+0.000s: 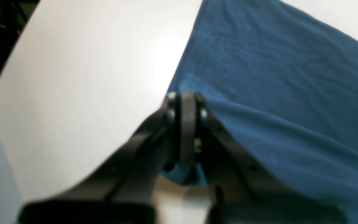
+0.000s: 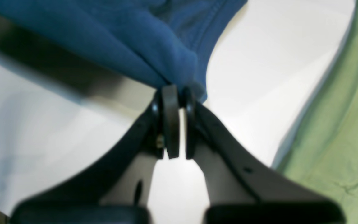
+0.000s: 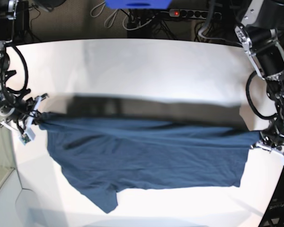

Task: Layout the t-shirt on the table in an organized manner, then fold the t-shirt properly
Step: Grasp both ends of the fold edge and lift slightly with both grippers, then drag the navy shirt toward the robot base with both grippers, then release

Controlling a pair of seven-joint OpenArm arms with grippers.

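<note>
The navy-blue t-shirt (image 3: 146, 156) was stretched in a wide band across the middle of the white tabletop (image 3: 132, 66) in the base view, running from about 9 o'clock to about 3 o'clock, its upper edge pulled taut and casting a dark shadow band on the surface behind it. Its lower part sagged toward 6 o'clock, with one sleeve or corner hanging lowest near 7 o'clock. The right tool (image 3: 35, 120), at the 9 o'clock end of the cloth in the base view, was clamped tight on a bunched corner of the shirt; the right wrist view showed blue fabric (image 2: 154, 46) gathered and pinched at the tips of the tool (image 2: 177, 93), with only a thin slit between the pads lower down. The left tool (image 3: 267, 142), at the 3 o'clock end, was likewise closed on the opposite edge; in the left wrist view the pads of the tool (image 1: 185, 96) met on the hem, and the cloth (image 1: 275, 93) spread away toward 1 o'clock over the tabletop (image 1: 89, 77). A green cloth (image 2: 337, 124) lay beyond the tabletop's edge at 3 o'clock in the right wrist view.
</note>
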